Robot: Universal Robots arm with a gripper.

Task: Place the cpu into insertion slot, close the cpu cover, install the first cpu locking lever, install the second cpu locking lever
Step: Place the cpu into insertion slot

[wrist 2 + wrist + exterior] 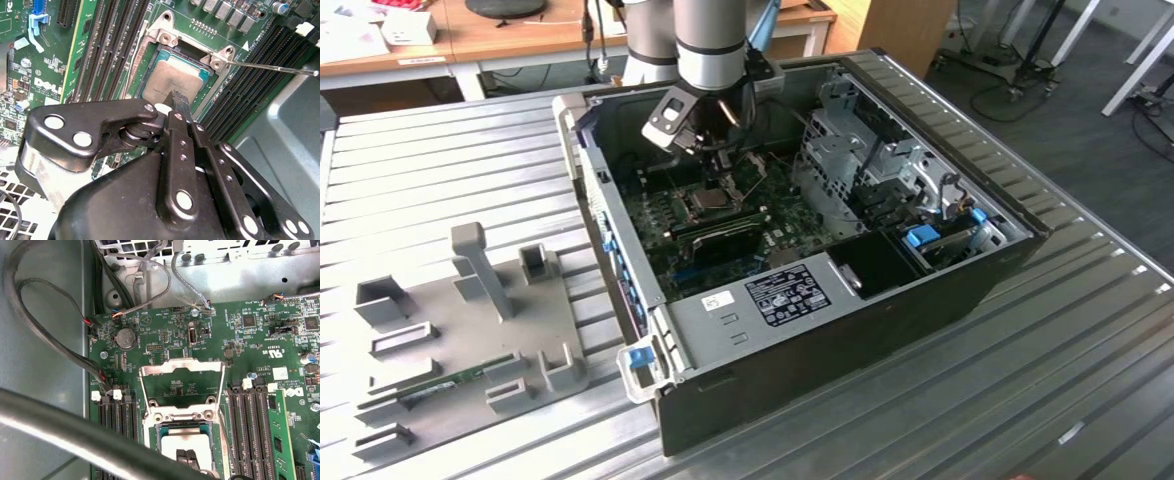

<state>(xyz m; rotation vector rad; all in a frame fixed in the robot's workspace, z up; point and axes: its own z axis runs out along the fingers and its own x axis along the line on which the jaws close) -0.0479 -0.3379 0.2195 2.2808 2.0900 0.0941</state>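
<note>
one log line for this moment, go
cpu: in insertion slot | cpu cover: open | gripper: shut, tip over cpu

We see a silver-grey cylindrical arm (710, 35), and its gripper (178, 102): black linkage bars studded with shiny round screws.

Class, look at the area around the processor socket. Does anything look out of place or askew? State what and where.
The cpu sits in the insertion slot, but the cpu cover is swung open, tilted back off it, and a thin locking lever juts out free over the memory slots. Nothing looks damaged.
</note>
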